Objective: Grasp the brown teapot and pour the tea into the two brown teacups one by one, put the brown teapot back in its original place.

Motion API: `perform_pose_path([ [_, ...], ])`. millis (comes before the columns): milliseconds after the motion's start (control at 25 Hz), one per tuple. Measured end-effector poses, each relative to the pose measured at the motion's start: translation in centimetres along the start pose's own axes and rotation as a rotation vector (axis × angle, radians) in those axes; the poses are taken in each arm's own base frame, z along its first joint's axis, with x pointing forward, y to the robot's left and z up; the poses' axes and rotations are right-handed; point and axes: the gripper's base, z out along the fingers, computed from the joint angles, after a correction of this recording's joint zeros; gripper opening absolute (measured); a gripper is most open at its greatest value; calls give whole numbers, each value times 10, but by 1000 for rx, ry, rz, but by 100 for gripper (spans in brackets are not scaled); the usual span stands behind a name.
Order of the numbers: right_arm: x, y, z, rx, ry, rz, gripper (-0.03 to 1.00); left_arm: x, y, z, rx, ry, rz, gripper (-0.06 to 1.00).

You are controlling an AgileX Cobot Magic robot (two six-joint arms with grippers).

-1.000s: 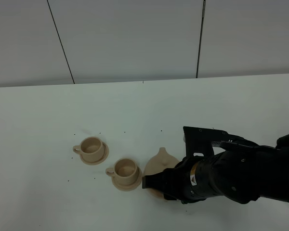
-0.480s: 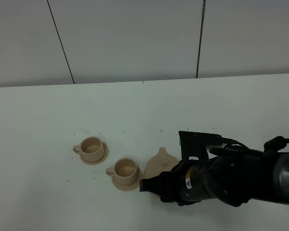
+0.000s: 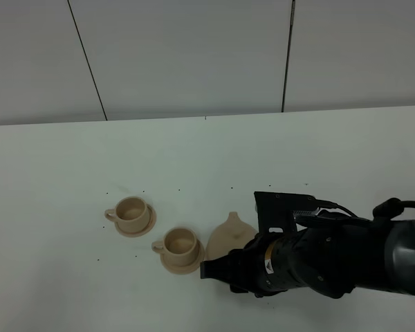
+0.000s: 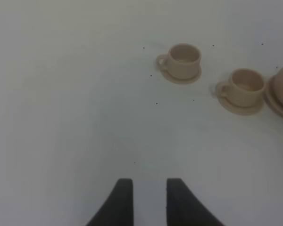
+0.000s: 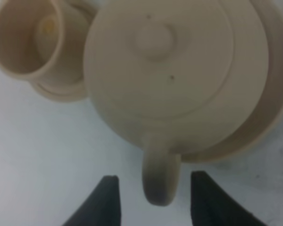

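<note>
The brown teapot (image 5: 165,61) stands on its wide saucer (image 5: 269,108), the original place; in the high view only its spout side (image 3: 229,232) shows past the right arm. My right gripper (image 5: 155,201) is open, one finger on each side of the loop handle (image 5: 159,176), not closed on it. The two brown teacups (image 3: 131,211) (image 3: 180,243) sit on small saucers left of the teapot. My left gripper (image 4: 147,200) is open and empty above bare table, well short of the cups (image 4: 184,57) (image 4: 246,85).
The white table (image 3: 69,173) carries only the tea set. The nearer cup (image 5: 28,40) stands close beside the teapot, its saucer almost touching the big one. A grey panelled wall (image 3: 194,55) rises behind the table's far edge.
The right arm has shifted slightly left and toward the front, bringing its open gripper closer around the teapot. Cups and teapot have not moved.
</note>
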Motion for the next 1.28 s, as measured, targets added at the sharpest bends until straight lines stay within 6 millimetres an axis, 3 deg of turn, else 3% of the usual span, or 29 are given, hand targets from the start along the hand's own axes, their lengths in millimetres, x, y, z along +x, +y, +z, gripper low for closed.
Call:
perform_pose_path([
  [1280, -6, -9, 6, 15, -24, -17, 34, 0, 0, 0, 0, 0, 0, 24],
])
